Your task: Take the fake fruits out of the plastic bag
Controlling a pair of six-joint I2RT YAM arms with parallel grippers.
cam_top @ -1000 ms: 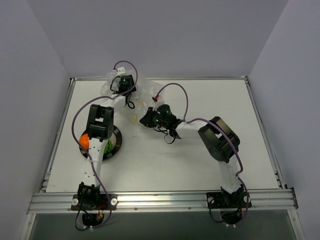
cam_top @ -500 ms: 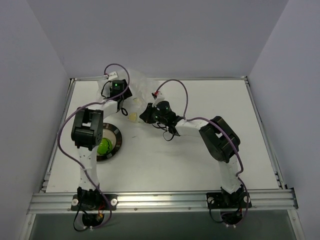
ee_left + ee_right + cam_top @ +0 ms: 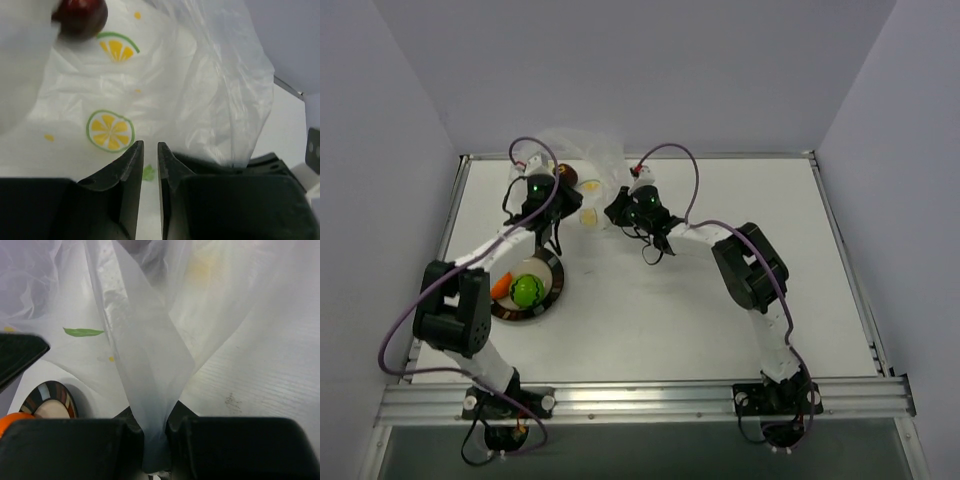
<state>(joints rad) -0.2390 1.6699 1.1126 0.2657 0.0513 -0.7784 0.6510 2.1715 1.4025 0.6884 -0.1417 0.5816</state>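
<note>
The fake fruits are split between two containers. The dark brown fruit lies inside the plastic bag, seen through the clear film in the left wrist view, above a printed lemon slice. The bright green fruit and the orange fruit sit side by side on the round dark-rimmed plate, the orange one toward the plate's left edge. The bag is at the far side of the counter, near the back edge and left of centre. Its crinkled film is bunched and raised into a loose mound, with yellow slice marks showing through. The right gripper reaches in from the bag's right side. Its jaws are clamped on a fold of the film, which rises from between them in a tall pleat. The left gripper is at the bag's left side, pointing into the film just below the printed slices. Its jaws stand narrow, with only a thin slit between them. I cannot tell whether any film is caught in that slit. The plate rests on the counter nearer the arm bases than the bag and to its left, apart from it. Part of the left arm passes over the plate's far edge. In the right wrist view the plate's striped rim and a sliver of the orange fruit show at the lower left, beyond the edge of the film.
</note>
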